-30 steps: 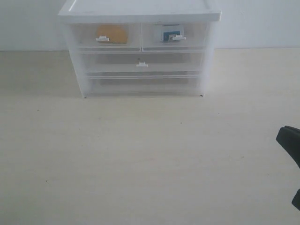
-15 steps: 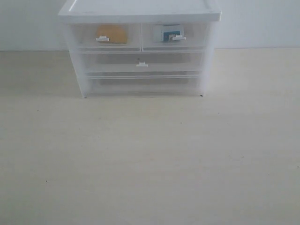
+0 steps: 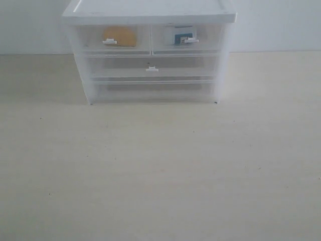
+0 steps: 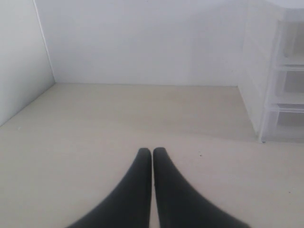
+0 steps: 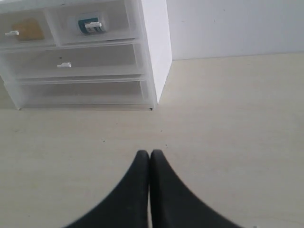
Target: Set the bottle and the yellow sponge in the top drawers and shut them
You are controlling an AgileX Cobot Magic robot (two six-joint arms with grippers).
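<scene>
The yellow sponge shows through the front of the top left drawer, which is pushed in. The bottle sits inside the top right drawer, also pushed in flush with the cabinet. From the right wrist view the bottle and the sponge show behind the drawer fronts. My left gripper is shut and empty over bare table, off to the cabinet's side. My right gripper is shut and empty, well in front of the cabinet. Neither gripper appears in the exterior view.
The white plastic cabinet stands at the back of the light wooden table, against a white wall. Two wide drawers lie below the top pair, both closed. A white side wall borders the left arm's side.
The right gripper, seen at the right edge of the exterior view a second ago, has withdrawn out of that view. The bottle shifted slightly in its drawer and settled.
</scene>
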